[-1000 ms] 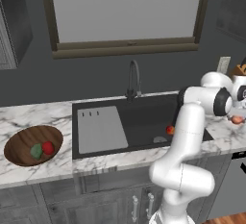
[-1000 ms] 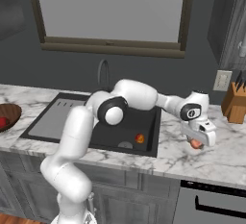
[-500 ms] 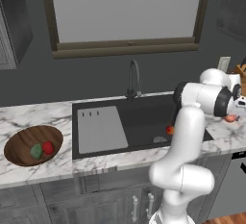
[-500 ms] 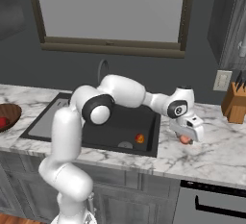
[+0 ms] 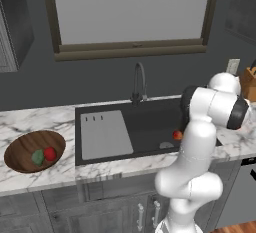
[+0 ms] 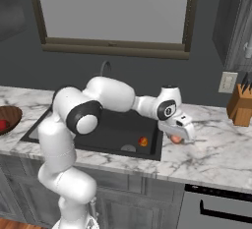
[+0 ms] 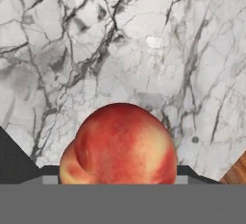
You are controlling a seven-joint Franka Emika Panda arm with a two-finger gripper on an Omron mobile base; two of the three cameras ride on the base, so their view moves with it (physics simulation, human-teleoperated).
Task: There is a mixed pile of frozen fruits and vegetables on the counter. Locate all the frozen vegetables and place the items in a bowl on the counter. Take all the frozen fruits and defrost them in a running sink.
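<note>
The peach (image 7: 122, 143), pinkish-red, sits pinched in the pincer (image 6: 178, 135) above the marble bench (image 6: 216, 147), just right of the sink (image 6: 110, 129) (an orange fruit (image 6: 143, 141) lies in the basin). The wooden bowl (image 5: 22, 149) holds a green lump (image 5: 38, 157) and a red item (image 5: 49, 153).

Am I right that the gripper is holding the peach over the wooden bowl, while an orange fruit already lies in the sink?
Not quite: the gripper holds the peach over the marble counter right of the sink, not over the bowl, as the right base view shows. The orange fruit does lie in the sink.
</note>
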